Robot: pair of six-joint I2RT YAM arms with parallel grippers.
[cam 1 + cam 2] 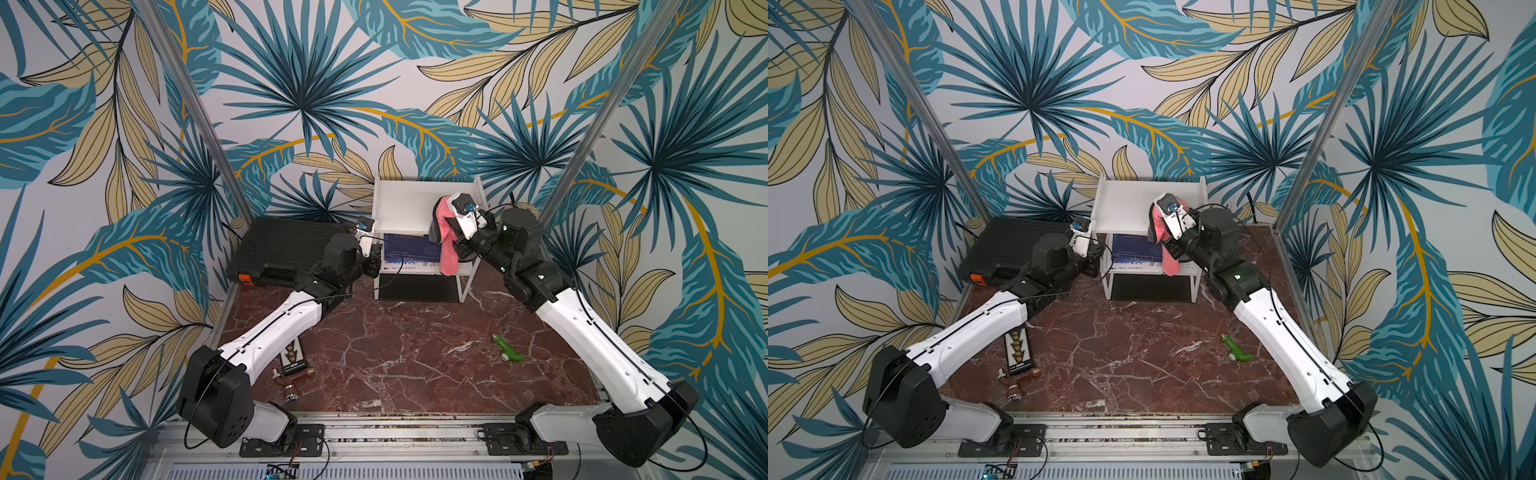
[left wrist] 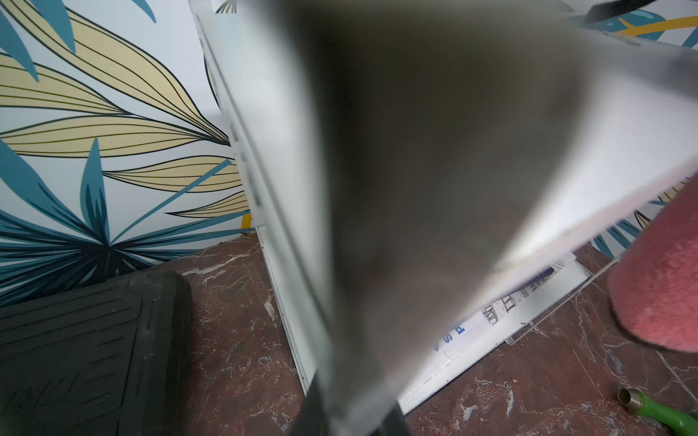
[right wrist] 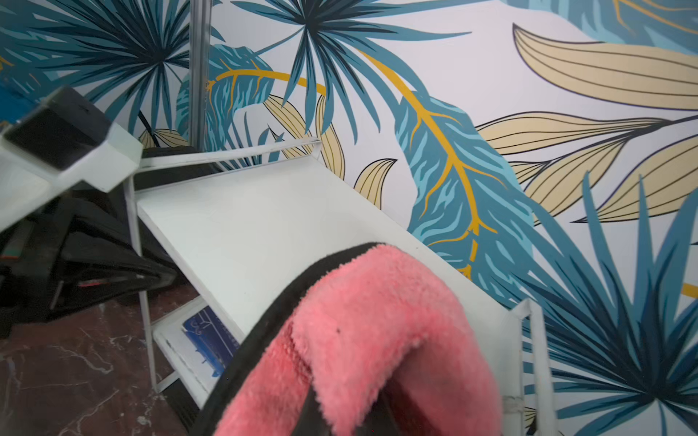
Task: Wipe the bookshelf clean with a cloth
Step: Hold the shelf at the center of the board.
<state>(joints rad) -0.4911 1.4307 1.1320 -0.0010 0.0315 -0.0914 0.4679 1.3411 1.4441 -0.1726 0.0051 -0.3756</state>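
The white two-tier bookshelf [image 1: 407,203] [image 1: 1125,203] stands at the back of the table in both top views. My left gripper [image 1: 373,235] [image 2: 351,411] is at its front left corner, shut on the frame there. In the left wrist view the frame fills the middle as a grey blur. My right gripper [image 1: 446,224] [image 3: 351,415] hovers over the right part of the top board [image 3: 264,226], shut on the pink cloth [image 1: 449,253] [image 3: 377,321]. The cloth drapes over that gripper's fingers and hides them. Its lower end hangs past the board's front edge.
A black ribbed case [image 1: 282,249] with an orange latch lies left of the rack, close to my left arm. A blue book [image 1: 409,249] lies on the lower shelf. A green toy [image 1: 507,348], a card of small parts [image 1: 296,353] and a brown fitting [image 1: 291,380] lie on the marble table.
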